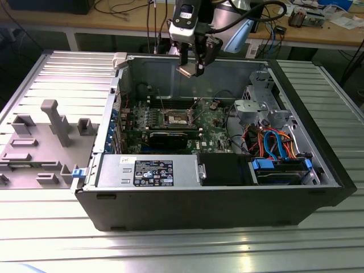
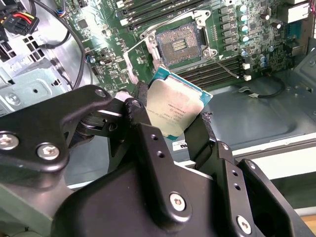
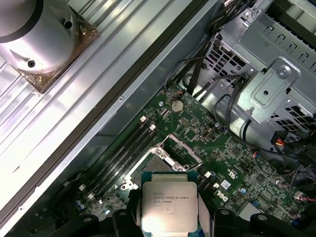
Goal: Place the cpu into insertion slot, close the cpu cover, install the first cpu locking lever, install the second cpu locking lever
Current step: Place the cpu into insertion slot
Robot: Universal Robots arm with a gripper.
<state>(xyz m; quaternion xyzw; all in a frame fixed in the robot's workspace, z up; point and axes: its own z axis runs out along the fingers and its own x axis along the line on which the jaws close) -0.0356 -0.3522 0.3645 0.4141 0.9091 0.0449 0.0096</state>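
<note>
In the second wrist view, two opposite edges of the cpu [image 2: 174, 109] are hidden behind the gripper [image 2: 173, 105] clamping it. In the first wrist view, one cpu edge is cut off, and the cpu partly covers the insertion slot [image 3: 155, 165] beyond it.

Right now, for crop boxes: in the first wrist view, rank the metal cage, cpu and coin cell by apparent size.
1. metal cage
2. cpu, enlarged by nearness to the camera
3. coin cell

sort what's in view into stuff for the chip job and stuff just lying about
For the job: gripper holding the chip; open socket; its raised cover.
Lying about: power supply box; coloured cables; grey blocks beside the case; coin battery.
</note>
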